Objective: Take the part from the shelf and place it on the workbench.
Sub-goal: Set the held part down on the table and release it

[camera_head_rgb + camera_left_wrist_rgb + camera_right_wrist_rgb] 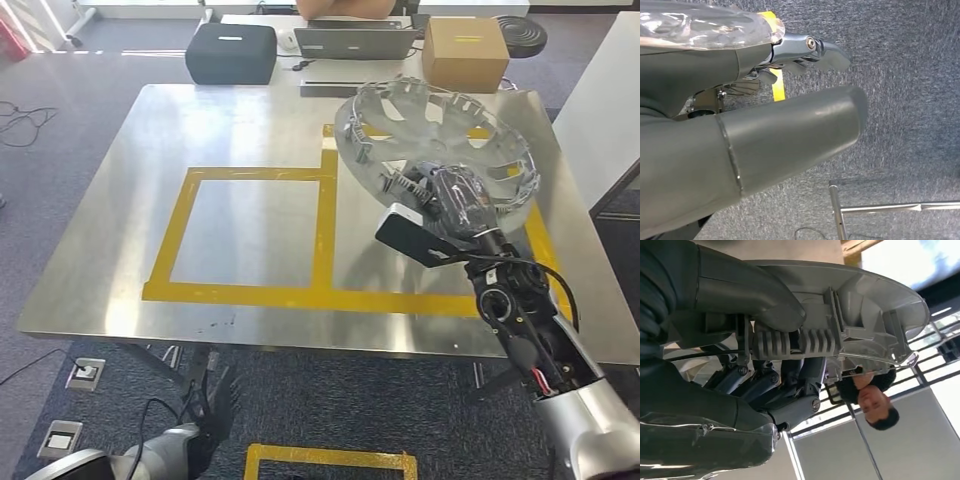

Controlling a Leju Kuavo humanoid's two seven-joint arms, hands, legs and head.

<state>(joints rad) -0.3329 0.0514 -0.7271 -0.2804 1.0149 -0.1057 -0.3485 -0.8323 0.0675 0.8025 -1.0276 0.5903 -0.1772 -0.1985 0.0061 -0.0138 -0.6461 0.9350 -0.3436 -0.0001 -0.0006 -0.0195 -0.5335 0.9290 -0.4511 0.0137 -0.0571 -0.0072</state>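
R robot hand point(453, 200) gripping wheel cover point(423, 125)

An office-like lab: steel workbench point(226, 130), grey carpet point(75, 120), laptop point(351, 42).

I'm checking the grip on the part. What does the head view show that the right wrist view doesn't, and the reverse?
Head view alone: the steel workbench with its yellow tape outline, and the whole round hubcap tilted above it. Right wrist view alone: the hubcap's ribbed underside, with the fingers curled beneath the rim and the thumb over it. Both: the right robot hand gripping the hubcap's edge.
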